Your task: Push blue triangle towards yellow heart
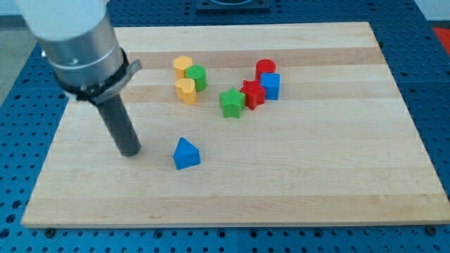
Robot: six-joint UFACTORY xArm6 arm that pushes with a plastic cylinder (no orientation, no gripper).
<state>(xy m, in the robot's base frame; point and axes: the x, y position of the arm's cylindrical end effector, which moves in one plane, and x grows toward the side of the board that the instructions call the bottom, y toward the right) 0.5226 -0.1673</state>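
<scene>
Rod upright, my tip [131, 152] on the board, just left of the blue triangle [186, 154], apart. No jaws: bare rod. Yellow heart [186, 91] lies above the triangle.

A pale grey cylindrical housing, ringed by a black clamp, narrows to my tip [130, 152].

A pale wooden board [337, 176] lies on a blue perforated table [21, 119]. Near its top sit a yellow hexagon [183, 65], green cylinder [196, 77], green star [231, 102], red star [253, 93], red cylinder [266, 68] and blue cube [271, 85].
</scene>
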